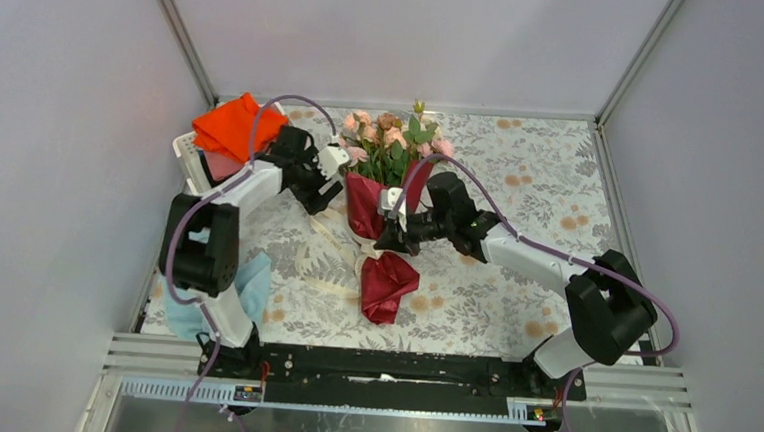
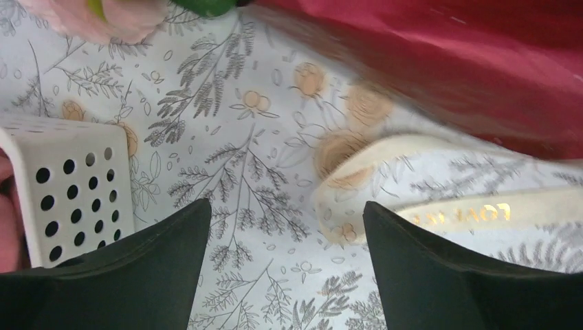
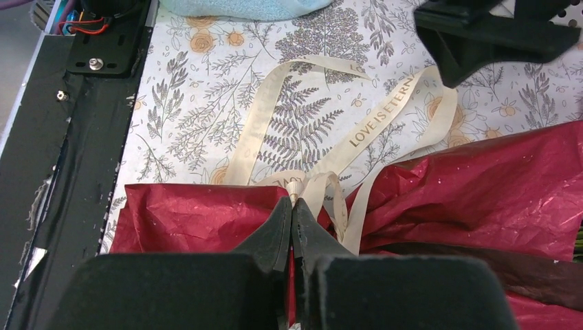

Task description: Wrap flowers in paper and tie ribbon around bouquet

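Left of the bouquet (image 1: 384, 181), the left gripper (image 2: 287, 210) hangs over open bench (image 2: 240, 165), fingers released. At the bouquet's waist the right gripper (image 3: 293, 203) clenches its fingers on the ribbon (image 3: 385, 120), printed "LOVE IS ETERN", at the paper (image 3: 467, 185) edge.

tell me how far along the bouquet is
Done: flowers sit in the red paper. In hand: the right pincer is shut on the ribbon at the paper's waist; the left pincer is open near a ribbon loop. Left: no bow yet, ribbon ends lie loose.
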